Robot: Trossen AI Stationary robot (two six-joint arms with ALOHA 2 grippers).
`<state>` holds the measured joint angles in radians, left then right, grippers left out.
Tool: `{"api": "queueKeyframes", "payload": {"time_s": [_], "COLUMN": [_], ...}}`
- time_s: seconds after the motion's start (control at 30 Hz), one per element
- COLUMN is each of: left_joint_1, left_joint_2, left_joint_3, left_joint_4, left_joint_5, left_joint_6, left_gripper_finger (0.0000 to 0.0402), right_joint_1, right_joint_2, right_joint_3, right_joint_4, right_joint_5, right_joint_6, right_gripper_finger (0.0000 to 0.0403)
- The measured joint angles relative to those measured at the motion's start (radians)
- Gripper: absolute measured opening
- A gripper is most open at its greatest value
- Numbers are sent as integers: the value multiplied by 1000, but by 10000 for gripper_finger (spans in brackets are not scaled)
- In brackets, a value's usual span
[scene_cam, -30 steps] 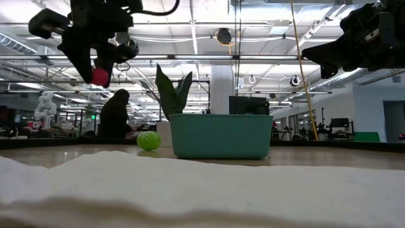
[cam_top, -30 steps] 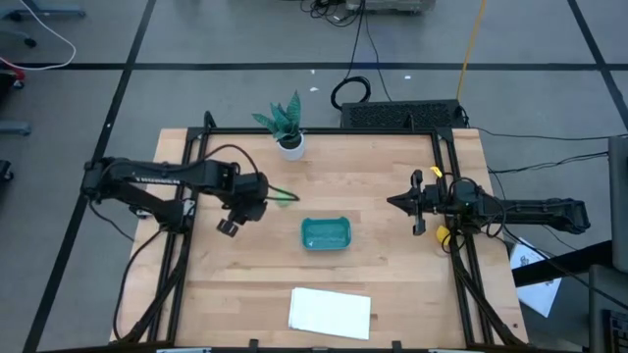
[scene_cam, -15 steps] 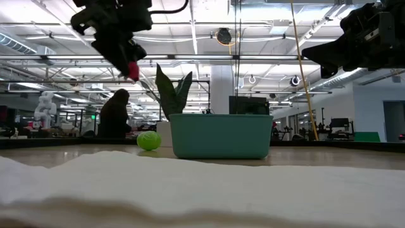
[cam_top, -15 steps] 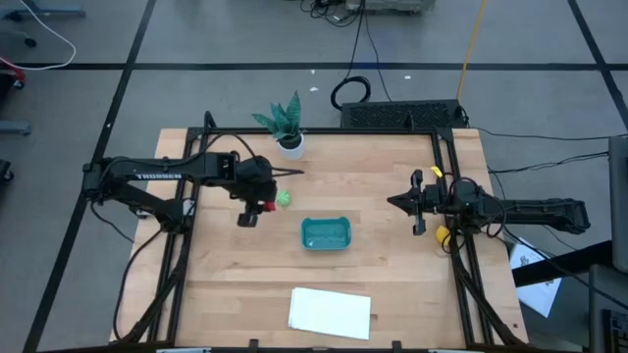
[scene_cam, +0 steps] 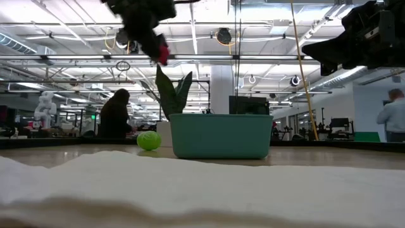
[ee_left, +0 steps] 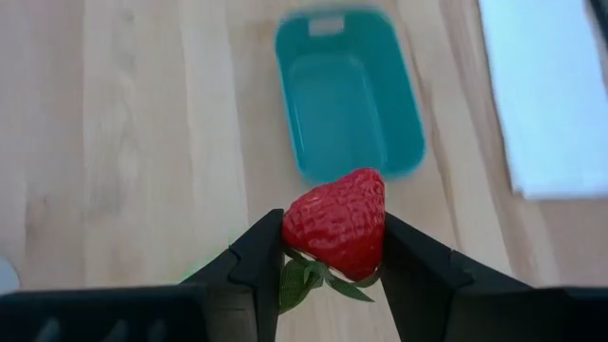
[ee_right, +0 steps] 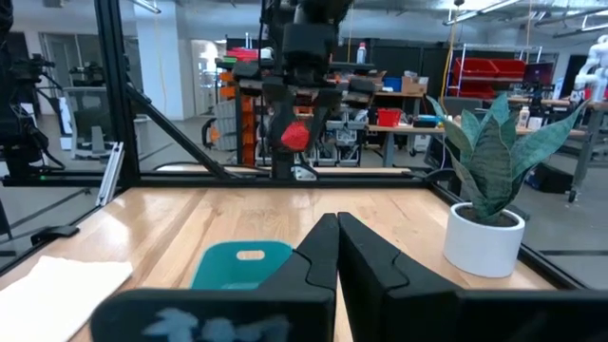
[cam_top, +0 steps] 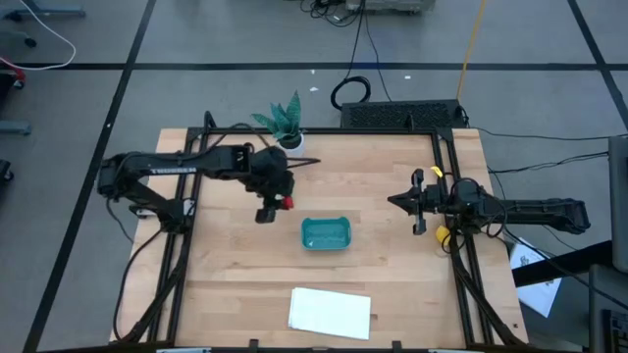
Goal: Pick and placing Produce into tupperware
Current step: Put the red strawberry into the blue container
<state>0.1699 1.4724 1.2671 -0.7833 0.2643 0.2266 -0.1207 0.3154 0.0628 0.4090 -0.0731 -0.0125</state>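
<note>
From above, the left end effector (cam_top: 275, 206) hangs over the wooden desk (cam_top: 392, 284) just left of the teal tupperware (cam_top: 326, 233), with the red strawberry (cam_top: 286, 203) pinched in it. The right end effector (cam_top: 400, 202) waits well to the right, pointing toward the container. A flat white sheet (cam_top: 331, 312) lies near the front edge, and a potted plant (cam_top: 287, 126) stands at the far edge.

At desk level, the strawberry (scene_cam: 162, 54) rides high above the tupperware (scene_cam: 221, 135), whose walls look smooth and straight with rounded corners. The round green piece (scene_cam: 149, 140) sits on the desk just left of the container.

The left wrist view shows the two dark fingers clamped on the glossy, dimpled strawberry (ee_left: 336, 223), with its green leaves trailing below. The empty tupperware (ee_left: 347, 95) lies ahead, shallow and slick. I'd carry the berry over the middle of the tub and lower it before letting go, since a hard plastic piece could bounce out.

In the right wrist view, the right arm's fingers (ee_right: 318, 249) are pressed together on nothing.
</note>
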Motion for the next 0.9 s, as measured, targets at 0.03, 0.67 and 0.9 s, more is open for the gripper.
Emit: {"api": "queueKeyframes", "payload": {"time_s": [0.03,0.67,0.9], "left_joint_1": [0,0,-8], "left_joint_2": [20,381,451], "left_joint_3": [34,419,444], "left_joint_4": [-11,-143,-148], "left_joint_5": [2,115,139], "left_joint_6": [4,110,226], "left_gripper_finger": [145,145,145], "right_joint_1": [0,0,0], "right_joint_2": [0,0,0], "right_joint_3": [0,0,0], "right_joint_4": [5,12,13], "right_joint_5": [0,-1,-1], "right_joint_6": [0,1,1], "right_gripper_finger": [0,0,0]}}
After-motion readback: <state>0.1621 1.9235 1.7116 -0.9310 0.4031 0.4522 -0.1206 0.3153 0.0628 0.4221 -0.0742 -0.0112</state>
